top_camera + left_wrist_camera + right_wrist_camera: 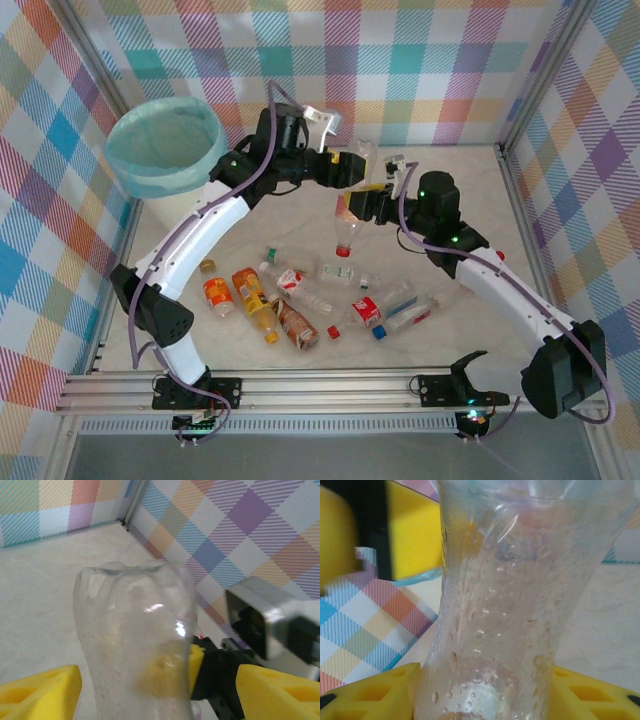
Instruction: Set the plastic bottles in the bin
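1 clear bottle (510, 605) fills the right claw (485, 692); loose bottles (252, 296) lie nearby.

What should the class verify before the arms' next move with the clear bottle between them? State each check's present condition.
1. Hold: right gripper shut on clear plastic bottle: ok.
2. Placement: left gripper straddles that bottle: ok.
3. Takeover: left gripper closed on it: not ok, jaws open.
4. Target: bin upright, mouth open: ok.
5. Cap on held bottle: yes.
6. Tally: remaining bottles binned: not ok, several lie loose.
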